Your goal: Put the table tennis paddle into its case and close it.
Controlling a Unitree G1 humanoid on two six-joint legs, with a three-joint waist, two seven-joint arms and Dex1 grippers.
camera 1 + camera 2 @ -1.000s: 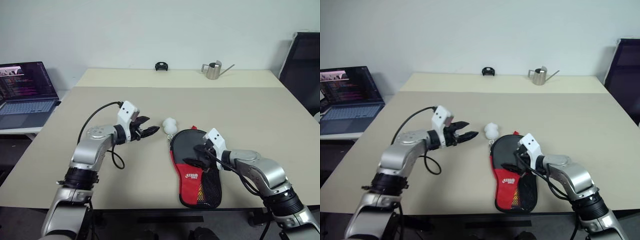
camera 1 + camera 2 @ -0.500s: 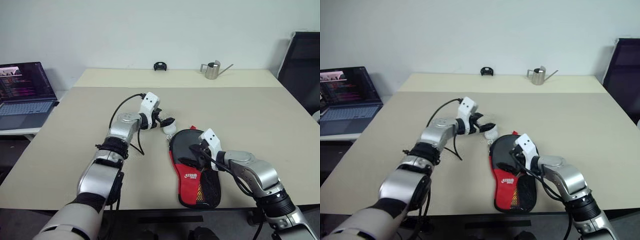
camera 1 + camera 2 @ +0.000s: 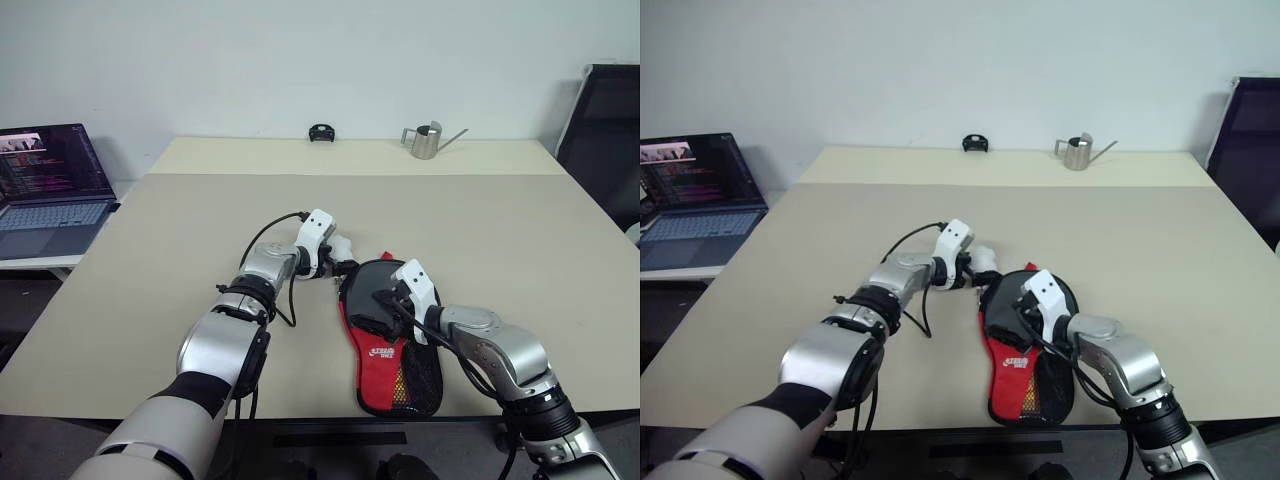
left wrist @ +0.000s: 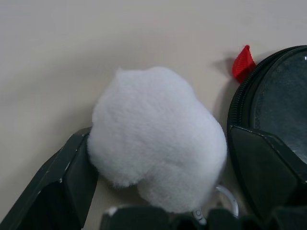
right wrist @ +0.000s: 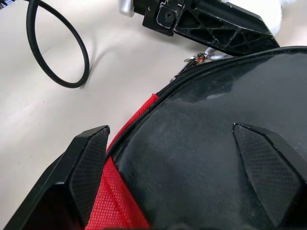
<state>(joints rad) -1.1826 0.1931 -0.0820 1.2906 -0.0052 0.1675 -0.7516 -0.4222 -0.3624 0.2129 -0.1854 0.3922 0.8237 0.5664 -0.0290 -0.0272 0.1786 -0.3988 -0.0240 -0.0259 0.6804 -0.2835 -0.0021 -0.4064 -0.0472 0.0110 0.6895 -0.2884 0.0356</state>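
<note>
Swinging across since the earlier frame, the left gripper (image 4: 158, 158) now straddles the fluffy white ball charm (image 4: 156, 139) with jaws spread, while the wide-open right gripper (image 5: 182, 167) steadies the black-and-red paddle-shaped fabric case (image 3: 390, 345), presumably for zipping.

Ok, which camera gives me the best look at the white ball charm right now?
The left wrist view: the white ball charm sits large between the open left gripper fingers, beside the case rim. In the head views it is a small white spot partly behind the left gripper. The right wrist view catches just a white corner past that gripper.
</note>
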